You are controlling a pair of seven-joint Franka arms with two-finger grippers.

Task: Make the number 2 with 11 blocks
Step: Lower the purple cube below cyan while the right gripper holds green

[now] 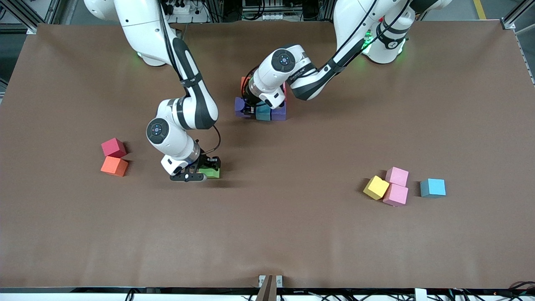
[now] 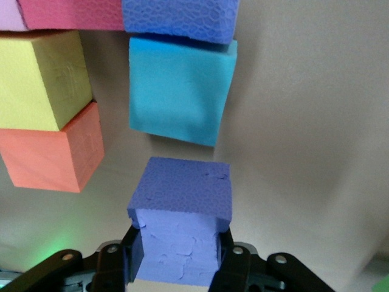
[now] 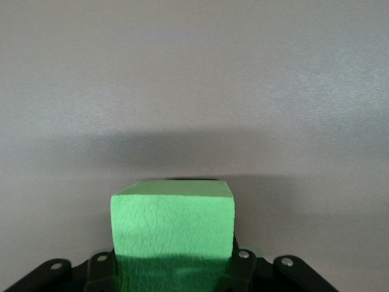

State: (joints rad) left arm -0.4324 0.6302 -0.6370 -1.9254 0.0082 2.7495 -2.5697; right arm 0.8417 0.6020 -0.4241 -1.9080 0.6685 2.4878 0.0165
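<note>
The left pincer (image 2: 177, 267) is clamped on a purple block (image 2: 180, 228), down low by the half-built number 2 (image 1: 267, 109) in the middle of the desk (image 1: 292, 234), toward the robots' bases. From the left wrist view the held block sits just apart from a light blue block (image 2: 179, 94), a thin strip of bare desk between their facing edges; another purple block (image 2: 179, 19) touches the light blue one's other edge, and a yellow (image 2: 39, 79), an orange (image 2: 51, 152) and a crimson block (image 2: 70, 13) press together alongside. The front view shows the left wrist covering most of that cluster, so I cannot count its cubes. The right pincer (image 3: 173, 267) is closed on a green block (image 3: 173, 228), low over open desk nearer the camera than the cluster and well apart from it, with bare surface all round. Toward the right arm's end lie a loose crimson cube (image 1: 113, 147) and an orange cube (image 1: 114, 166), edges touching. Toward the left arm's end a yellow cube (image 1: 376, 187) and two pink cubes (image 1: 397, 176) (image 1: 396, 195) huddle touching, a light blue cube (image 1: 433, 187) standing just beside them with a narrow gap. The whole strip of desk nearest the camera is wide open.
</note>
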